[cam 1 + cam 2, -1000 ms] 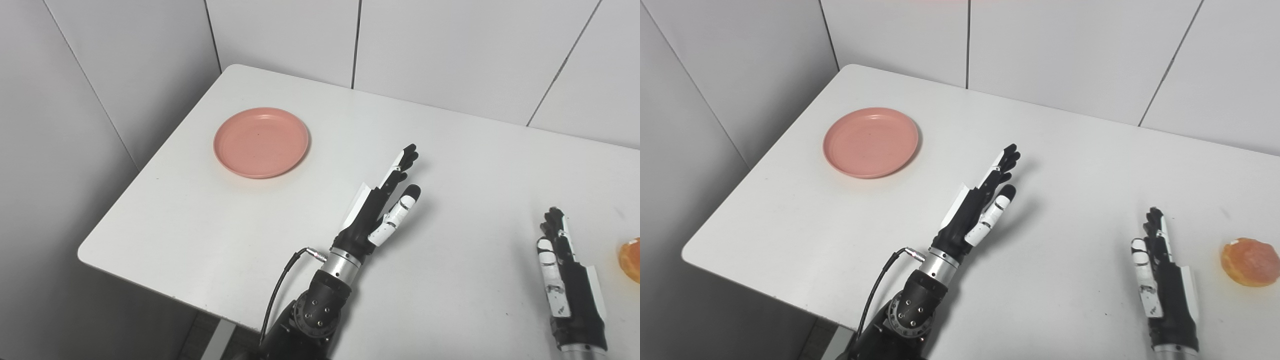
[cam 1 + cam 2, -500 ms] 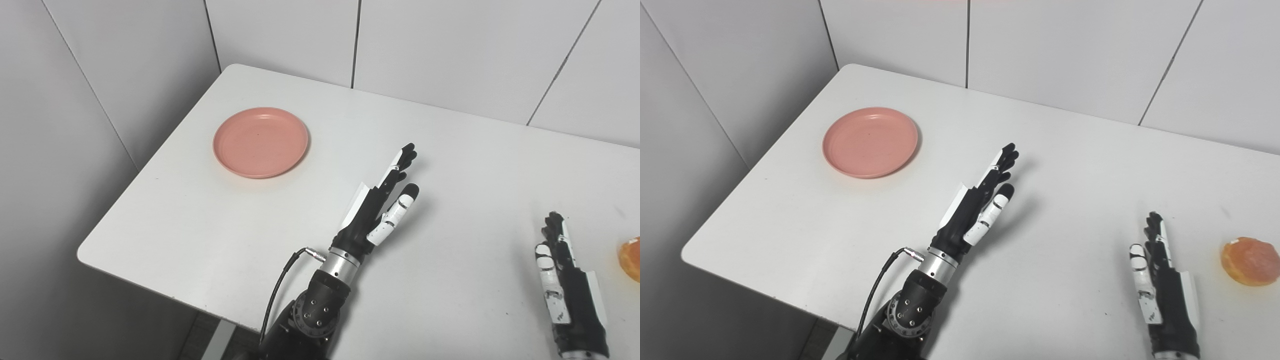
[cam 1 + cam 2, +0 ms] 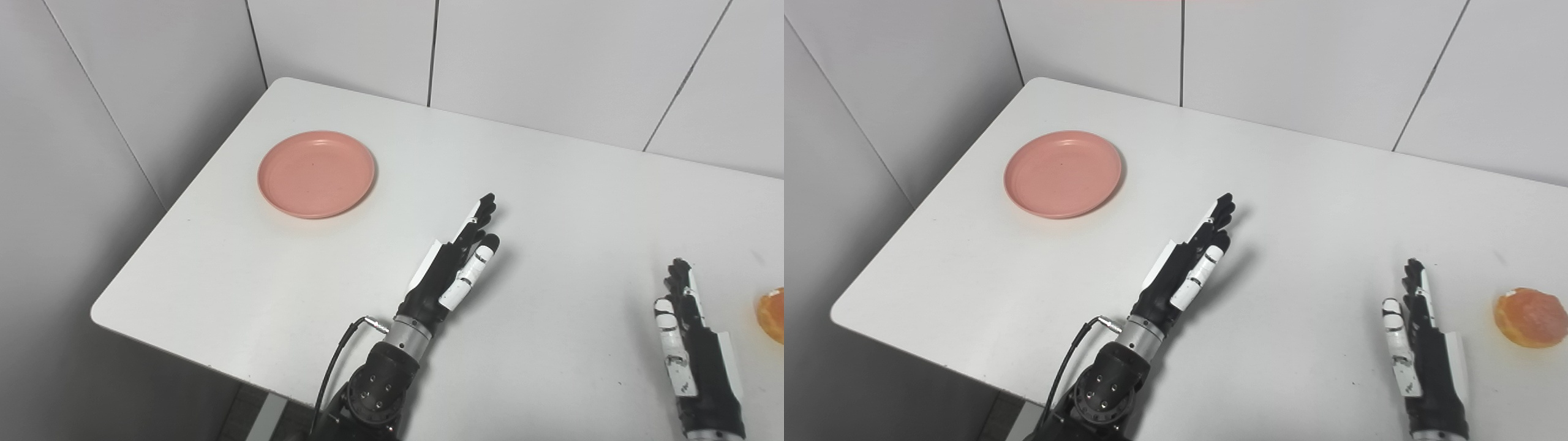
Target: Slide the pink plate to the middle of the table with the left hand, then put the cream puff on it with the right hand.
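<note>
The white table (image 3: 1304, 202) fills most of the room in front of me, pushed into a corner of pale wall panels (image 3: 1292, 67). Compared with one second ago, the left hand (image 3: 1191, 263) has drawn back a little toward the robot and sits lower in both views, and its thumb lies closer to the fingers; the whole picture also shifted slightly, so a part of this is the head moving. I judge that the slide has not yet started, because the hand is well apart from the pink plate (image 3: 1062, 173), which lies flat near the far left corner of the table, not in the middle. The plate is round, so it has no long axis and points no way; its hollow faces up. The left hand is empty, with fingers stretched out straight, pointing forward and a little to the right. The right hand (image 3: 1424, 343) rests near the front edge, also empty with fingers extended, near the cream puff (image 3: 1530, 317). The puff is a roundish orange lump near the right side, without a clear long axis.
</note>
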Motion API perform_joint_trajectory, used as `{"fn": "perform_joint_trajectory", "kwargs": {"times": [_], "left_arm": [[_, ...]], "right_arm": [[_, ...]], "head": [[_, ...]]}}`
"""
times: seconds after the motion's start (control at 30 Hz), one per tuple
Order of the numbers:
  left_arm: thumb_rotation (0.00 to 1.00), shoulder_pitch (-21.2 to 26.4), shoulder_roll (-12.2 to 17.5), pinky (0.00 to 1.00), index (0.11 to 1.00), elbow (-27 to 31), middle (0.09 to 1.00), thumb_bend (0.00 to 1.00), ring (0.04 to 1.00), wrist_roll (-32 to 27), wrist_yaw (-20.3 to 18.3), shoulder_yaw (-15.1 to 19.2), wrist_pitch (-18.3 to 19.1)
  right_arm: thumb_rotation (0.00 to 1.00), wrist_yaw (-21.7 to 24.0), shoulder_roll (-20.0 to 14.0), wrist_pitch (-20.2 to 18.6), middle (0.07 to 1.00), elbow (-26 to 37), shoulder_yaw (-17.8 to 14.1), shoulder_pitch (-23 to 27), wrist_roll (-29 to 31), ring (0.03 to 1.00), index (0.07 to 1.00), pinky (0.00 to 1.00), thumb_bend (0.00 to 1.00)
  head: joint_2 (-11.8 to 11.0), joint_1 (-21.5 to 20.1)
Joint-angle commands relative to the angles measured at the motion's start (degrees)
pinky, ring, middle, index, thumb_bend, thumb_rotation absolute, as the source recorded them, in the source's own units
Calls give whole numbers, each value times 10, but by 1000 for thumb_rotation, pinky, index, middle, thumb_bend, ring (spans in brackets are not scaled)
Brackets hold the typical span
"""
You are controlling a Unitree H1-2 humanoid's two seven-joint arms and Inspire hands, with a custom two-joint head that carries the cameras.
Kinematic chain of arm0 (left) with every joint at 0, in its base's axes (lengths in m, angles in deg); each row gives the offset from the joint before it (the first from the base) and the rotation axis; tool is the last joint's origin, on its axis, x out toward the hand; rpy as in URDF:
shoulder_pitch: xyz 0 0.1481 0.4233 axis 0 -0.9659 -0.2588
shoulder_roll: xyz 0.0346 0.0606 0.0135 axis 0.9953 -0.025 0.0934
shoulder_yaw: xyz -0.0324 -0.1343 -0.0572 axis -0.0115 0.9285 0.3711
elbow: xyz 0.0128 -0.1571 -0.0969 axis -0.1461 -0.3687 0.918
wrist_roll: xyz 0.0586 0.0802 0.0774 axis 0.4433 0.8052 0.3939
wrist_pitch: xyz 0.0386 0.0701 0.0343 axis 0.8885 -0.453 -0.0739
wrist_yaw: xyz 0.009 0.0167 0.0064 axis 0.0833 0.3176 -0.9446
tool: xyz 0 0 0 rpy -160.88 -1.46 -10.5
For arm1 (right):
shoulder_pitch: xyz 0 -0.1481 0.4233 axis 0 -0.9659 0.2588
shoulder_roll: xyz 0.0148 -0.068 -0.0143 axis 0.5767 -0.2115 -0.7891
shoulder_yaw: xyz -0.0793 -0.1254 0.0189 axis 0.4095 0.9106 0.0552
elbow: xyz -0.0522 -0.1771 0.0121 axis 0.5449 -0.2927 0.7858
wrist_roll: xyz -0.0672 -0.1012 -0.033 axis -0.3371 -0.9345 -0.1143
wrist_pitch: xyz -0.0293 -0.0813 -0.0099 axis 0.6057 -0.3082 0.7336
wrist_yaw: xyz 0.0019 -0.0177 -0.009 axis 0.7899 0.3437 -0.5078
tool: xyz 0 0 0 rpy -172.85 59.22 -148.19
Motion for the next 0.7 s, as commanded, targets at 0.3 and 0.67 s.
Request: {"fn": "perform_joint_trajectory", "kwargs": {"times": [0.3, 0.67], "left_arm": [[1000, -16, 16, 968, 984, 83, 1000, 425, 988, -44, -31, 8, 72], [1000, 25, 28, 952, 985, 145, 1000, 500, 977, -75, -39, 23, 111]], "right_arm": [[1000, -1, 6, 0, 1000, 1, 0, -4, 4, 1000, 1000, 1000, 50], [1000, -1, 7, 3, 1000, -5, -1, -1, 11, 1000, 1000, 1000, 46]], "head": [[4, 3], [5, 4]]}}
